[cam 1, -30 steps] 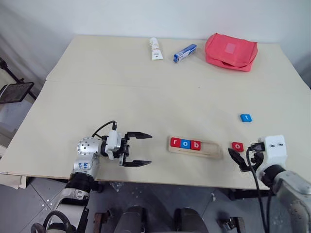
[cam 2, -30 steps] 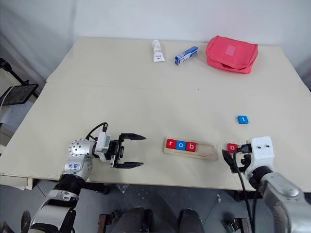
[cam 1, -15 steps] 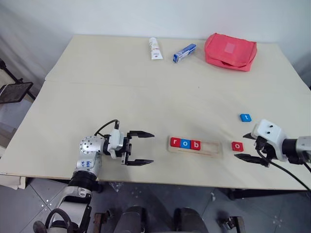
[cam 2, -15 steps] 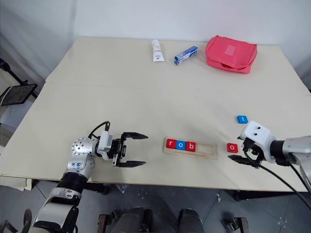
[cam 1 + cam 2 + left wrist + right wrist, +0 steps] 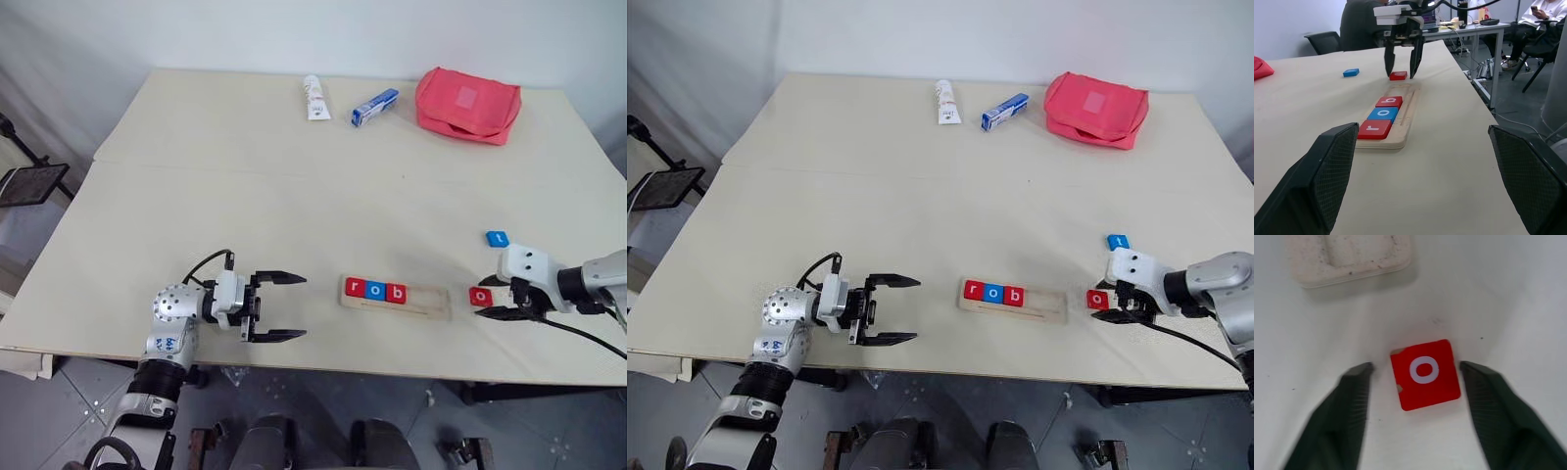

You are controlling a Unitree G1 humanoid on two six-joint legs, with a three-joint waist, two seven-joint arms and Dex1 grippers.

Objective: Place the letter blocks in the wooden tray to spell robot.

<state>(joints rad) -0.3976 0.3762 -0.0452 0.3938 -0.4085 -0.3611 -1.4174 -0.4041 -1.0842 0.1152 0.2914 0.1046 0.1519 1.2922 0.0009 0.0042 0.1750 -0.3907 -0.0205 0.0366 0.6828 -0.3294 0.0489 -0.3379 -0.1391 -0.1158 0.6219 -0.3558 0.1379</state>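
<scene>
The wooden tray (image 5: pixel 422 302) lies near the table's front edge with a red r (image 5: pixel 355 288), a blue o (image 5: pixel 375 290) and a red b (image 5: pixel 396 293) in its left part; its right part is bare. Just right of the tray a red o block (image 5: pixel 480 296) lies flat on the table. My right gripper (image 5: pixel 489 298) points down over it. Its fingers (image 5: pixel 1352 401) stand either side of the block (image 5: pixel 1425 374) with a gap on each side. A blue t block (image 5: pixel 497 238) lies further back. My left gripper (image 5: pixel 301 306) is open and level, left of the tray, holding nothing.
At the table's far edge lie a white tube (image 5: pixel 313 98), a blue-and-white box (image 5: pixel 374 107) and a red zip pouch (image 5: pixel 467 104). The left wrist view shows seated people, chairs and another table (image 5: pixel 1474 27) beyond the table's right end.
My right gripper has swung up from the table's front edge, turned downward over the red o block, and its fingers have narrowed around it. The left gripper has stayed about where it was.
</scene>
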